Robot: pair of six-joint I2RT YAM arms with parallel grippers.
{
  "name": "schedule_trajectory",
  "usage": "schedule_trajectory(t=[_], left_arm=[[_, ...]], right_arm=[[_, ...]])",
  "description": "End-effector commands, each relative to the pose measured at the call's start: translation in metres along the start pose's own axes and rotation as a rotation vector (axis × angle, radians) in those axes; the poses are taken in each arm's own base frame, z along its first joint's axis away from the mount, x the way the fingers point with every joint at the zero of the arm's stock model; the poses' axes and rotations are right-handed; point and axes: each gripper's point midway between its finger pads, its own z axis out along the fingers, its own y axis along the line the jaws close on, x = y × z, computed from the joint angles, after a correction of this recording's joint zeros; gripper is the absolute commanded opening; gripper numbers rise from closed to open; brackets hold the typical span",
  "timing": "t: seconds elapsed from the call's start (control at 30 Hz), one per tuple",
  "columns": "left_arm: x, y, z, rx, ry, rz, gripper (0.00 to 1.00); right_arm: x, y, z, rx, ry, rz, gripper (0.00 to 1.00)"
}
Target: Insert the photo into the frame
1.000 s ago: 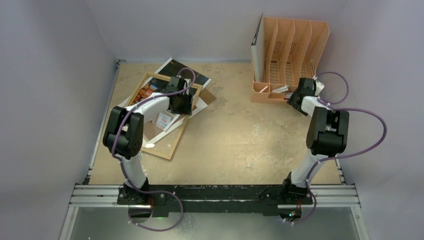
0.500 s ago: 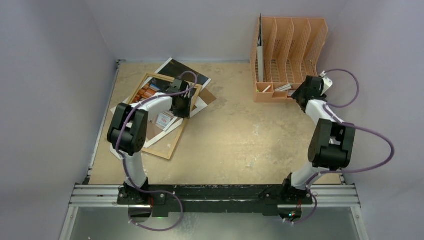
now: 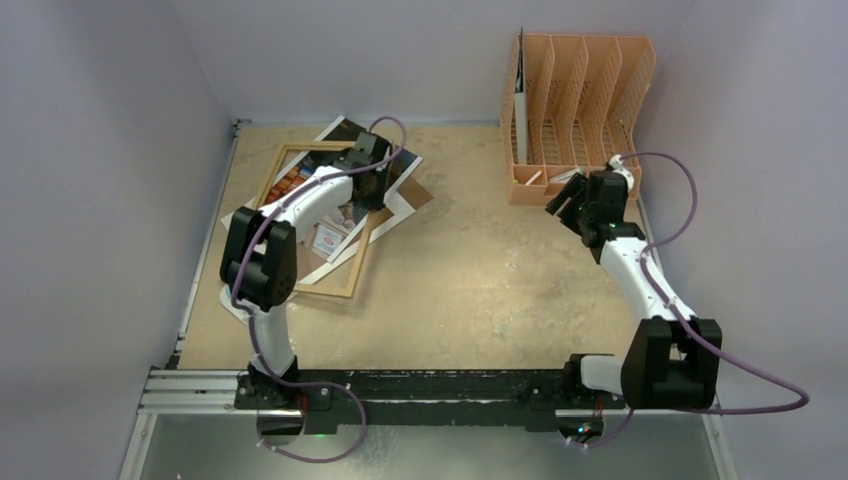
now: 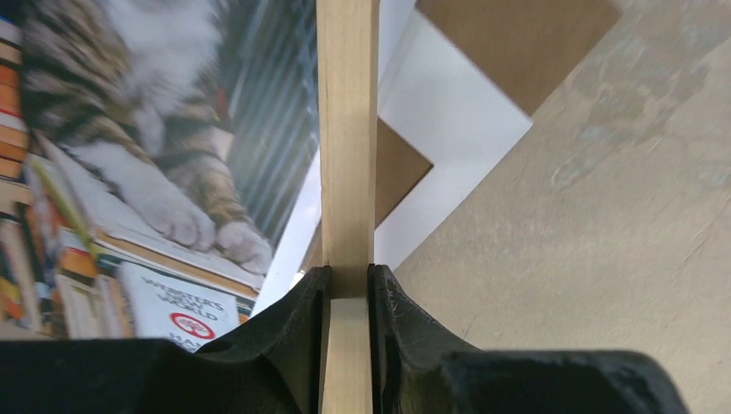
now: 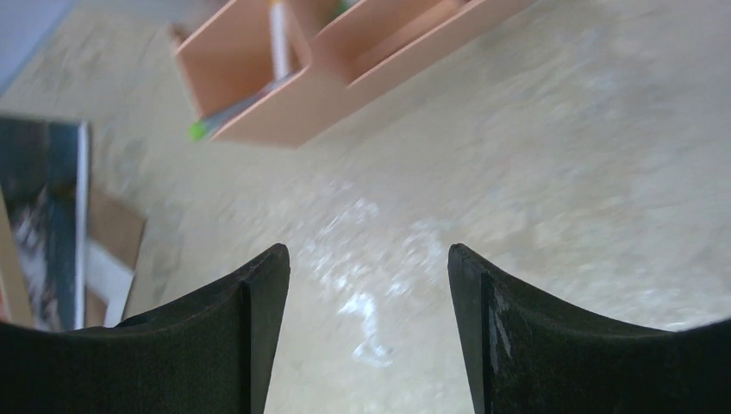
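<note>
The left gripper [image 4: 349, 278] is pinched narrow on the frame [image 4: 347, 129], clamping its right-hand wood rail edge-on. This is probably so the frame can be raised or shifted over the photo [image 4: 155, 112], which lies flat beneath it at the upper left of the top view. The right gripper [image 5: 369, 259] hangs wide and empty near the organiser [image 3: 585, 90], keeping clear of the work.

Orange file organiser [image 3: 580, 110] far right on the table [image 3: 480, 290], white sheet [image 3: 521, 100] upright inside
</note>
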Motion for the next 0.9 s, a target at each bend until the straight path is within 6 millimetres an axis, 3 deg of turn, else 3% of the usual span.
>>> schedule_trajectory(t=[0.0,0.17,0.43,0.63,0.87], left_arm=[[-0.047,0.002,-0.035,-0.087,-0.122,0.033,0.00],[-0.056,-0.034,-0.049,-0.051,-0.155,0.059,0.00],[-0.051,-0.111,-0.055,0.047,-0.206,-0.037,0.00],[-0.040,-0.166,-0.040,0.113,-0.200,-0.102,0.00],[-0.008,-0.205,-0.011,0.206,-0.106,-0.111,0.00]], right_arm=[[0.043,0.037,-0.017,-0.140,0.121,0.002,0.70],[0.069,0.066,-0.034,-0.273,0.192,0.019,0.71],[0.093,0.087,-0.059,-0.485,0.243,0.024,0.76],[0.114,0.081,-0.072,-0.542,0.291,0.038,0.78],[0.148,0.058,-0.063,-0.451,0.424,0.026,0.75]])
